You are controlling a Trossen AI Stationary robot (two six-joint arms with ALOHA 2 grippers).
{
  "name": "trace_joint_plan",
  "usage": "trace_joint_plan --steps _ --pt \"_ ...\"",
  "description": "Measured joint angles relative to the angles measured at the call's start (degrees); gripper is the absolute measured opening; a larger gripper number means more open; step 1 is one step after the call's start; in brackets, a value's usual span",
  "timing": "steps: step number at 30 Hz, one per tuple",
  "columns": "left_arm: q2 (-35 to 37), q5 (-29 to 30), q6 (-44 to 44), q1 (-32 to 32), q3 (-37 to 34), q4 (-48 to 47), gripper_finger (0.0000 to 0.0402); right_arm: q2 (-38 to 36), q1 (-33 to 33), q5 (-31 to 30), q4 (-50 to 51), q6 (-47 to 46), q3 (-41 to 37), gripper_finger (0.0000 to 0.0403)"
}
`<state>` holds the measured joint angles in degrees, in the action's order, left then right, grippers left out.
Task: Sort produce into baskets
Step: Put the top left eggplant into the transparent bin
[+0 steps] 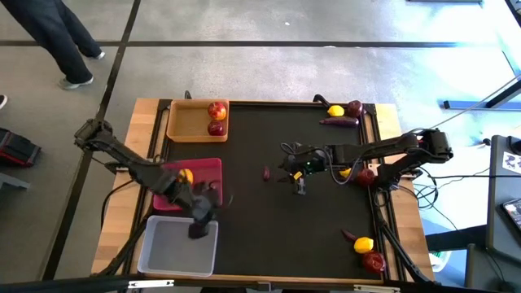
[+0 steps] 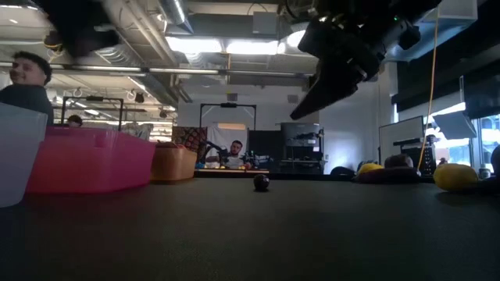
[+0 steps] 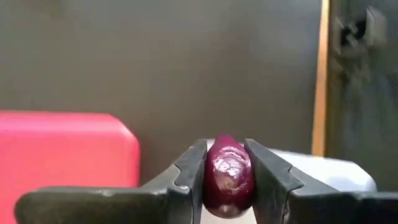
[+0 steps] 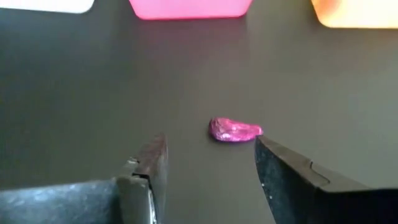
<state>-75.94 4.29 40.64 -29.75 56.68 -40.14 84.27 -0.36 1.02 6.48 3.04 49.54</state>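
My left gripper (image 1: pixel 201 226) is shut on a slim dark-purple root (image 3: pixel 228 177) above the far right corner of the greyish-white tray (image 1: pixel 177 246). Beside it, the pink tray (image 1: pixel 203 167) holds a lemon (image 1: pixel 186 174). The tan tray (image 1: pixel 189 122) holds two apples (image 1: pixel 216 111). My right gripper (image 4: pixel 211 168) hangs open above the mat's middle. Another purple root (image 4: pixel 235 130) lies on the mat just ahead of its fingertips, toward the trays, touched by neither finger. My left gripper pinches the purple root between its two fingers, which press on its opposite sides (image 3: pixel 211 174). One rounded end of the root faces the wrist camera. The fingers slant downward. The root is lifted clear, above the white tray's corner (image 3: pixel 323 171).
A lemon (image 1: pixel 334 111), an apple (image 1: pixel 355 107) and a root (image 1: pixel 339 122) lie at the far right. Below my right arm lie a lemon (image 1: pixel 346 172) and an apple (image 1: pixel 366 175). Near right: a root (image 1: pixel 348 235), a lemon (image 1: pixel 364 243), an apple (image 1: pixel 374 261).
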Motion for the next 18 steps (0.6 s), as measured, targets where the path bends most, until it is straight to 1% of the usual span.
trace_joint_plan --steps 4,6,11,18 --pt "0.0 -4.9 14.4 -6.8 0.0 -2.8 0.0092 0.0 0.0 0.0 0.2 0.1 0.0 0.0193" --pt "0.0 -6.4 21.9 -10.3 -0.1 -3.5 0.0096 0.0 0.0 -0.1 0.1 0.2 0.0 0.0193" --pt "0.0 -6.6 36.1 -17.8 -2.3 -4.7 0.0100 0.0 0.0 -1.5 0.1 0.2 0.0 0.0193" --pt "-0.2 -7.5 50.3 -25.1 -7.3 -4.4 0.0101 0.0 0.0 -1.7 0.1 0.2 0.0 0.0193"
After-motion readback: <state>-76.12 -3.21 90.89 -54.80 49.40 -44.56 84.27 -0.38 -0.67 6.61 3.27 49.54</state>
